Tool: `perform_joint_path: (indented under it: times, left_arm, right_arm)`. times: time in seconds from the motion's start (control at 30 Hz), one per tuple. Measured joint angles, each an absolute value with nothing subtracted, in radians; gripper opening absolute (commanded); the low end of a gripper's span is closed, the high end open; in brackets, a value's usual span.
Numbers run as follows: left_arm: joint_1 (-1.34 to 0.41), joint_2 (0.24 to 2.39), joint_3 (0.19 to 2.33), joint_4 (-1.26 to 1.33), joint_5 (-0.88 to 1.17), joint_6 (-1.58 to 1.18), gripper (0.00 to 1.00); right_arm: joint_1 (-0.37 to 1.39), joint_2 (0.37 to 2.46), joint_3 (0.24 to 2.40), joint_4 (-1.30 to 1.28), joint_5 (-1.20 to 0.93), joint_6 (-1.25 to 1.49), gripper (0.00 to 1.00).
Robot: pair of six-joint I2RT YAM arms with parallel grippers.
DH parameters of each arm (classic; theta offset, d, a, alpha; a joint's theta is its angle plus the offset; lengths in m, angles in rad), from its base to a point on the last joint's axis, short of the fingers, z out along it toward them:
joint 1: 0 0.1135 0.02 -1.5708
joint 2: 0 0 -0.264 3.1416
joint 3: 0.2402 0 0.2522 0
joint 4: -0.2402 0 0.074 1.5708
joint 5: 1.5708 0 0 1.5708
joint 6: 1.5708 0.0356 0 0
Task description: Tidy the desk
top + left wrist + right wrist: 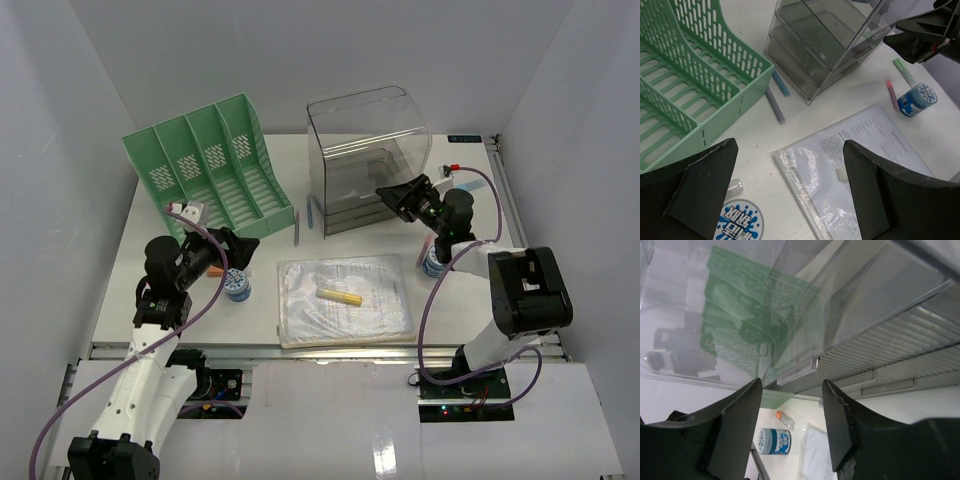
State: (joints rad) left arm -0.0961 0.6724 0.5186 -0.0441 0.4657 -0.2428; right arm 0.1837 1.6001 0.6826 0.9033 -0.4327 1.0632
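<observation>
Along the far side of the bench (pixel 350 245), a green file rack (pixel 205 175) and a clear drawer box (pixel 370 150) stood side by side, with a grey pen (pixel 298 230) and a blue pen (pixel 311 215) lying in the narrow gap between their near corners. The right gripper (pixel 791 387) was up against the box's front face, jaws partly apart and grasping nothing, with a drawer handle (pixel 797 371) just ahead of the gap. The left gripper (pixel 790 145) hovered fully released and empty over the bare strip between the rack's front edge and a plastic document sleeve (pixel 345 300). A blue-labelled bottle (pixel 237 285) stood just beside it. The sleeve lay close to the front rail (pixel 330 352) with a yellow marker (pixel 339 296) on top. A second bottle (pixel 433 265) stood just off the sleeve's right edge, beside the right arm.
</observation>
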Motion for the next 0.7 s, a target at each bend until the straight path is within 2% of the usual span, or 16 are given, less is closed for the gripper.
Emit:
perform_joint_path:
  times: [0.47, 0.53, 0.7]
  left_arm:
    - [-0.107, 0.670, 0.515, -0.039, 0.476, -0.243, 0.98]
    - [-0.108, 0.670, 0.513, -0.033, 0.482, -0.244, 0.98]
    - [-0.109, 0.666, 0.480, 0.027, 0.511, -0.287, 0.98]
  right_arm:
    - [0.184, 1.739, 0.699, 1.094, -0.417, 1.208, 0.11]
    - [0.182, 1.750, 0.695, 1.115, -0.415, 1.235, 0.08]
    - [0.176, 1.755, 0.679, 1.146, -0.414, 1.274, 0.08]
